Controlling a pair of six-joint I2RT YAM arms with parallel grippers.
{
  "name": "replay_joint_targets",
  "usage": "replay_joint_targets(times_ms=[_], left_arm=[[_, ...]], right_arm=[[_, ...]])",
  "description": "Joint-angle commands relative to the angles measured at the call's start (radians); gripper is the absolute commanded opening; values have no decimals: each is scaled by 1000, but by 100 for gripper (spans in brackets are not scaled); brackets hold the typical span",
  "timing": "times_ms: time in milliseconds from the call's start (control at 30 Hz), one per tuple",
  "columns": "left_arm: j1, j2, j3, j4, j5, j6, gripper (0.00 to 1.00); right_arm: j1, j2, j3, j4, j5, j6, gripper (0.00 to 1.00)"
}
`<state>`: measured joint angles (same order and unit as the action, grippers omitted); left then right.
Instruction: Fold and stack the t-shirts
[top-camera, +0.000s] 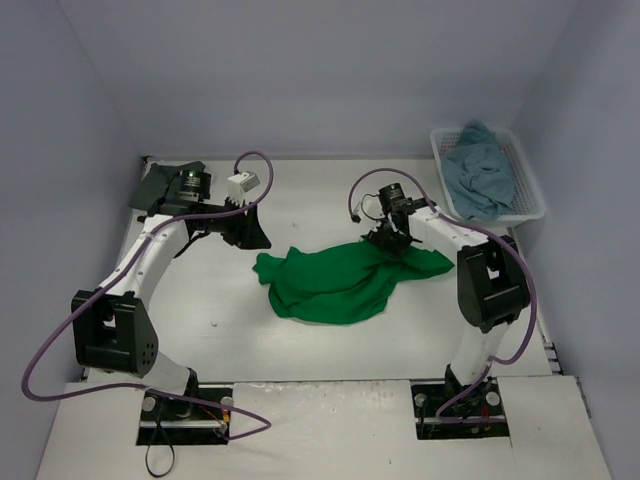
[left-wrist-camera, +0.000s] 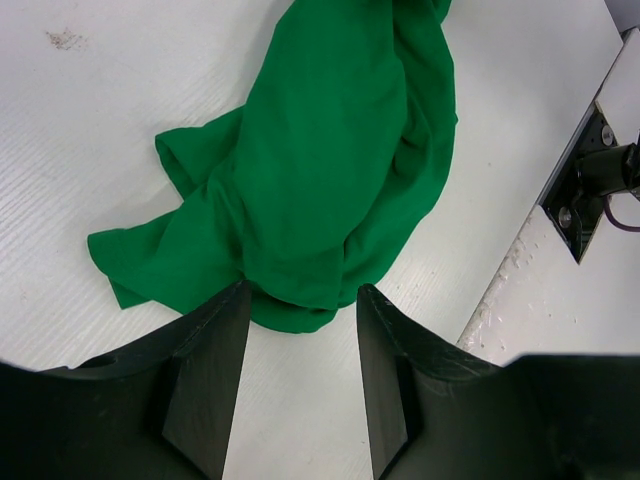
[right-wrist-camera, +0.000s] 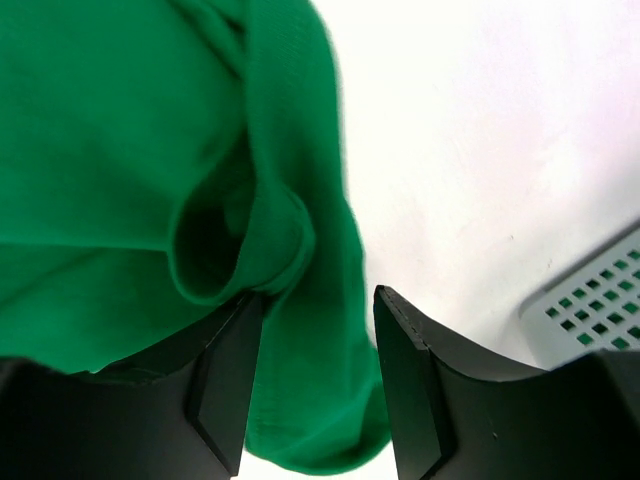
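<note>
Right claw (right-wrist-camera: 315, 335) straddles green t-shirt (right-wrist-camera: 120, 150) fold.

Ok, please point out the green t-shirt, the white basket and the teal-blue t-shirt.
green t-shirt (top-camera: 330, 285), top view, its crumpled middle.
white basket (top-camera: 529, 176), top view, right wall.
teal-blue t-shirt (top-camera: 480, 170), top view, its middle.

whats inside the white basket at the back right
A crumpled teal shirt lies in the basket, filling most of it. Whether another shirt lies under it cannot be seen: the teal cloth covers the basket floor.
</note>
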<state>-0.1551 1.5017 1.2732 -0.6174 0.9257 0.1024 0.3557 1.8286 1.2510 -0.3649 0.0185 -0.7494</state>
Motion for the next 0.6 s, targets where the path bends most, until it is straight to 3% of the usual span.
replay_joint_targets(times_ms=[0, 567], left_arm=[[2, -11, 18, 19, 15, 22, 41], [2, 12, 23, 18, 21, 22, 41]], right_arm=[[-35, -14, 34, 4, -9, -27, 45], [-41, -43, -64, 3, -137, -19, 43]])
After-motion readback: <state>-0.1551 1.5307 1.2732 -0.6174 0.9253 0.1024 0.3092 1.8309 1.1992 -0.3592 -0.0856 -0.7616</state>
